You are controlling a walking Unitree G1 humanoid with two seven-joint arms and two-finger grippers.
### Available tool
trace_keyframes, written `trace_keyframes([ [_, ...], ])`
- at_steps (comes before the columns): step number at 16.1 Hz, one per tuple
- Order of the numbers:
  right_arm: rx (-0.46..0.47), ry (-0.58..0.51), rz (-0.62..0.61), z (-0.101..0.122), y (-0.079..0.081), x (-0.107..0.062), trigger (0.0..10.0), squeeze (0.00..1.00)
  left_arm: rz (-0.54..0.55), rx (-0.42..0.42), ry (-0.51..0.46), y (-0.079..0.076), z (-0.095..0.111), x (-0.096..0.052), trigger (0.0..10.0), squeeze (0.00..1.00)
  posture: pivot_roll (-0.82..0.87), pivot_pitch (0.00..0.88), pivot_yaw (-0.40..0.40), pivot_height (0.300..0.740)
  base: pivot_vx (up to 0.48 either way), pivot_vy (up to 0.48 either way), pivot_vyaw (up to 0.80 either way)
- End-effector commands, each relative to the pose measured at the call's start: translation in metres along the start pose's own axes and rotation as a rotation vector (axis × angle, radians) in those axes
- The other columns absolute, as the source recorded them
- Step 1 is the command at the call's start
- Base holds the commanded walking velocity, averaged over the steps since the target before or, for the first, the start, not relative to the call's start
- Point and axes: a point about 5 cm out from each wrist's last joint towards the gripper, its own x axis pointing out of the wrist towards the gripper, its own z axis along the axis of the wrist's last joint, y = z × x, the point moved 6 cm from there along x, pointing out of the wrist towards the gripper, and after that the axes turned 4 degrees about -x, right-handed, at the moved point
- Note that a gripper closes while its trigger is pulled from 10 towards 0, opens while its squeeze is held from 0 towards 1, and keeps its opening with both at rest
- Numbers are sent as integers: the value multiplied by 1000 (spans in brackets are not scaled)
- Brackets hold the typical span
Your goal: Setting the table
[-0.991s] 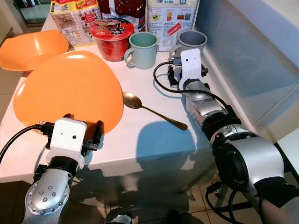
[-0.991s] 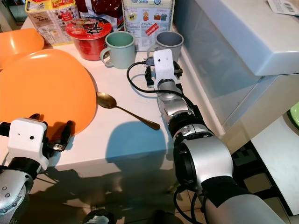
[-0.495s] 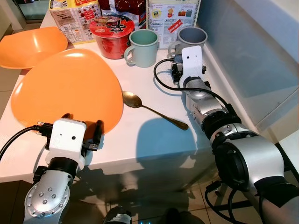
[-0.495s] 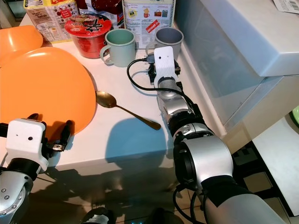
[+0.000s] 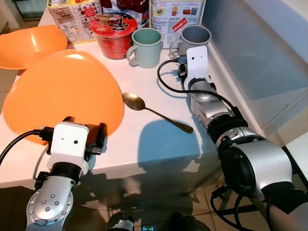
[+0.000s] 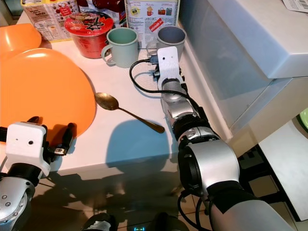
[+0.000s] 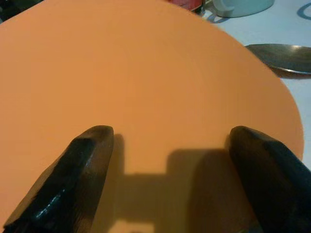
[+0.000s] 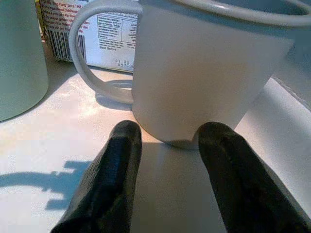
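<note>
It was a home kitchen. A white table (image 5: 159, 144) held mugs (image 5: 147, 47), a spoon (image 5: 155, 112), an instant noodle cup (image 5: 113, 34) and cereal boxes (image 5: 72, 17).

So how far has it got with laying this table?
Early on. Done: nothing looks laid; the spoon lies loose beside the orange plate. In hand: the left gripper is open over the plate's near edge, and the right gripper is open before the grey mug. Left: placing plate, mugs and spoon.

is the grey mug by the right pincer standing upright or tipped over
Upright. The grey mug stands on its base on the white table, opening up, just ahead of the right pincer.
</note>
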Motion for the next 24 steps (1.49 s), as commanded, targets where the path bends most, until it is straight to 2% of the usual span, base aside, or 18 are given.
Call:
trace_keyframes([
  [1, -3, 71, 38, -23, 11, -5, 0, 0, -41, -7, 182, -11, -43, -1, 10000, 0, 494, 214, -47, 740, 0, 0, 0],
  [5, -6, 18, 81, -16, 26, -8, 0, 0, -34, -13, 163, -11, -40, 6, 10000, 0, 472, 192, -58, 740, 0, 0, 0],
  [21, -4, 12, 83, -16, 27, -9, 0, 0, -34, -14, 159, -11, -40, 7, 10000, 0, 472, 192, -58, 740, 0, 0, 0],
  [22, 6, -19, 116, -21, 39, -15, 10000, 0, -65, -8, 64, -18, -25, 47, 10000, 0, 392, 0, -89, 740, 0, 0, 0],
  [23, 13, -25, 122, -22, 41, -16, 10000, 0, -75, -6, 36, -21, -19, 59, 10000, 0, 384, 0, -93, 740, 0, 0, 0],
  [24, 27, -22, 116, -23, 39, -16, 10000, 757, -82, -9, 18, -23, -16, 67, 10000, 0, 375, 0, -99, 740, 0, 0, 0],
])
